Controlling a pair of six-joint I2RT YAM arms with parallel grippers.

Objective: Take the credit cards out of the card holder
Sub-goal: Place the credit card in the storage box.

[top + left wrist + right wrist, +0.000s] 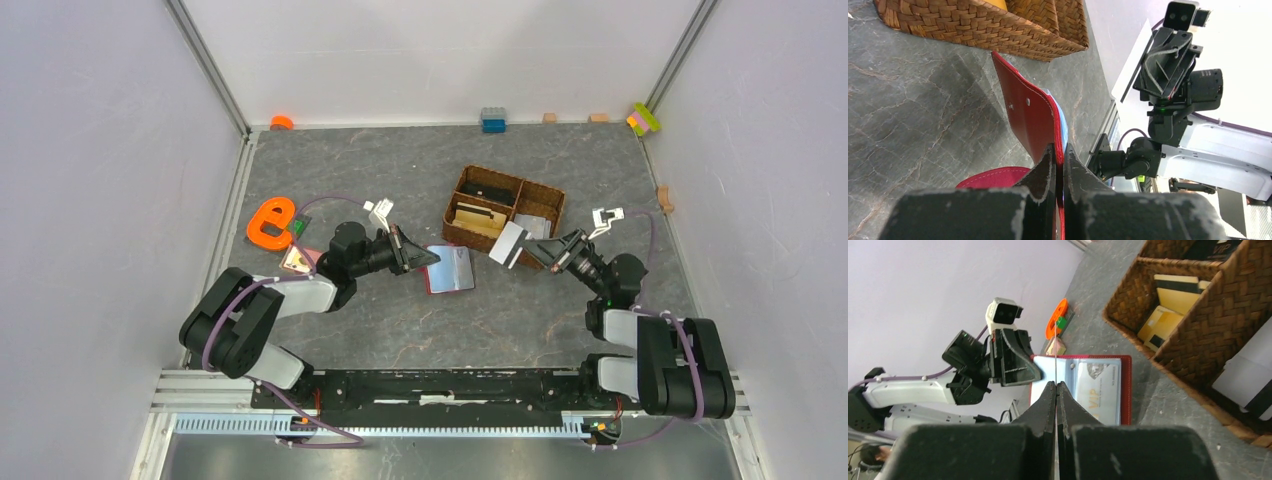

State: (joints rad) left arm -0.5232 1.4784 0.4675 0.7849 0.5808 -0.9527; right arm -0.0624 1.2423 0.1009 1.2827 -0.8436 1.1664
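Support comes from the left gripper (1059,150), its fingers pressed tight on the raised left flap of the card holder (1030,117), probably to steady it and keep it spread. Right of the holder, the right gripper (1056,385) pinches a white-grey card (508,243) edge-on, apparently free of the sleeves. Light blue cards (1098,390) sit inside the holder, and beyond it stands the wicker basket (452,212).
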